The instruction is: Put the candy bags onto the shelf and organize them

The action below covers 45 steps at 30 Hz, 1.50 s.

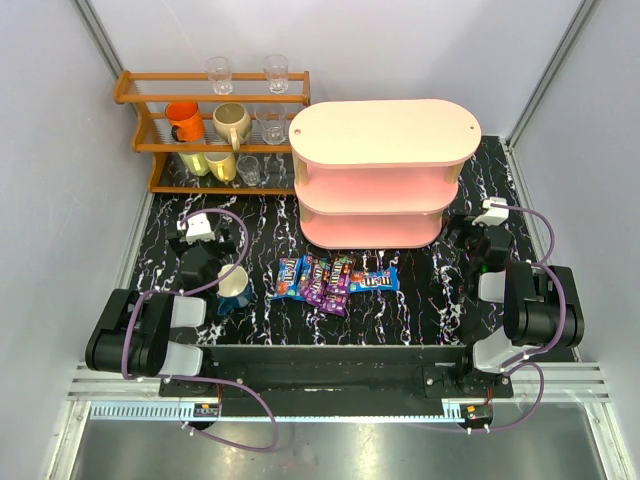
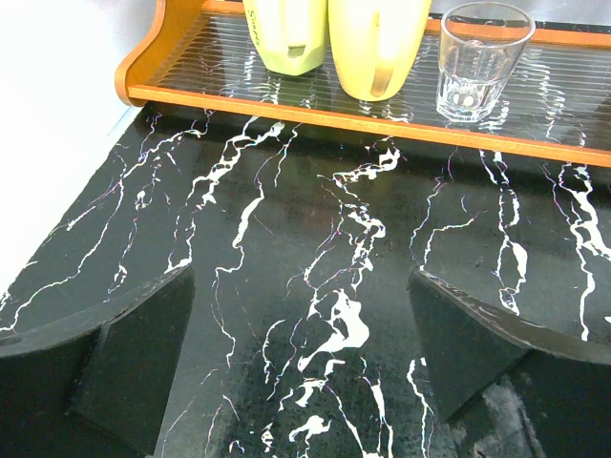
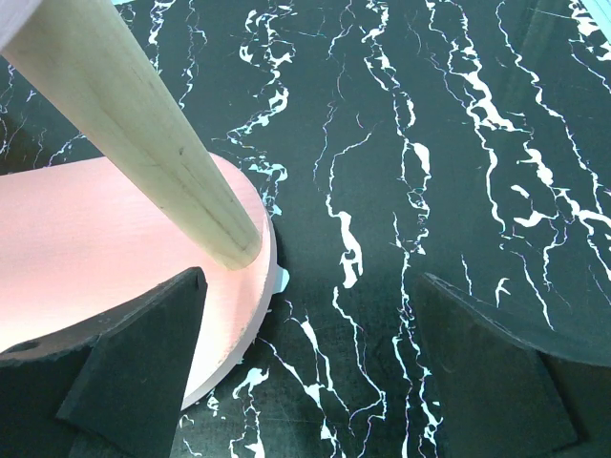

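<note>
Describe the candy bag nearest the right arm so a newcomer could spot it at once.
Start at the pale pink shelf, the biggest thing in view; the candy bags lie in a row just in front of it. Take the blue bag at the row's right end: unlike its purple neighbour, it lies crosswise.

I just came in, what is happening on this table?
Nothing is being handled at the moment. Both arms sit low with jaws open and empty: the left arm beside a blue mug, the right arm next to the pink shelf. The candy bags lie bunched on the table in front of the shelf, and none shows on its boards.
</note>
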{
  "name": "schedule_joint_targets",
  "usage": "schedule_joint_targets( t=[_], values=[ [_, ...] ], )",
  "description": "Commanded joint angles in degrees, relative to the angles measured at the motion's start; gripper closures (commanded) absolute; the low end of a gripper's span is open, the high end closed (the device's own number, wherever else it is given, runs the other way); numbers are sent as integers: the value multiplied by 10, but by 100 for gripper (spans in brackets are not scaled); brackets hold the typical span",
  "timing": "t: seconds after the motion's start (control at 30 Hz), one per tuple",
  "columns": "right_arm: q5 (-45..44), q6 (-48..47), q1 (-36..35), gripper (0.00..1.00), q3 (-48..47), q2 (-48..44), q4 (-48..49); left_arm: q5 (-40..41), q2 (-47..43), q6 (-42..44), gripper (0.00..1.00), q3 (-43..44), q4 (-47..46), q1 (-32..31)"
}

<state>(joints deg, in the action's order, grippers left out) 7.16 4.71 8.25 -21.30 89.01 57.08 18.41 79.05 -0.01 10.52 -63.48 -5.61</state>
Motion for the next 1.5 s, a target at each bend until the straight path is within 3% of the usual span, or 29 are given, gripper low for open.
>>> schedule_joint_targets(
  t=[0.0, 0.33, 0.43, 0.47, 0.57, 0.77, 0.87, 0.93, 1.0, 1.23, 1.47],
  values=[
    [4, -6, -1, 0, -10, 2, 19, -3, 0, 2, 1, 15, -34, 2],
    [-48, 19, -1, 0, 8, -5, 46, -12, -2, -10, 1, 17, -23, 11],
    [-69, 24, -1, 0, 24, -29, 55, 12, -41, 13, 1, 47, 36, -4],
    [-68, 22, -1, 0, 21, -41, 45, 28, -59, 9, 1, 72, 161, -10],
    [-51, 14, -1, 0, -3, -81, -29, 56, -89, 0, 1, 170, 319, -12],
    [-60, 31, -1, 0, 7, -179, -73, 41, -130, -92, 1, 195, 359, -12],
    [-107, 131, -1, 0, 2, -224, -114, 21, -129, -117, 1, 222, 417, -12],
    [-122, 188, -1, 0, -29, -240, -210, 8, -123, -122, 1, 256, 454, -12],
    [-125, 212, -1, 0, -60, -240, -290, 2, -126, -126, 1, 273, 489, -13],
    [-175, 286, 0, 0, -58, -254, -354, 27, -168, -210, 1, 302, 571, -3],
    [-186, 356, 0, 0, -66, -259, -426, 6, -158, -208, 1, 377, 692, 2]
  ],
)
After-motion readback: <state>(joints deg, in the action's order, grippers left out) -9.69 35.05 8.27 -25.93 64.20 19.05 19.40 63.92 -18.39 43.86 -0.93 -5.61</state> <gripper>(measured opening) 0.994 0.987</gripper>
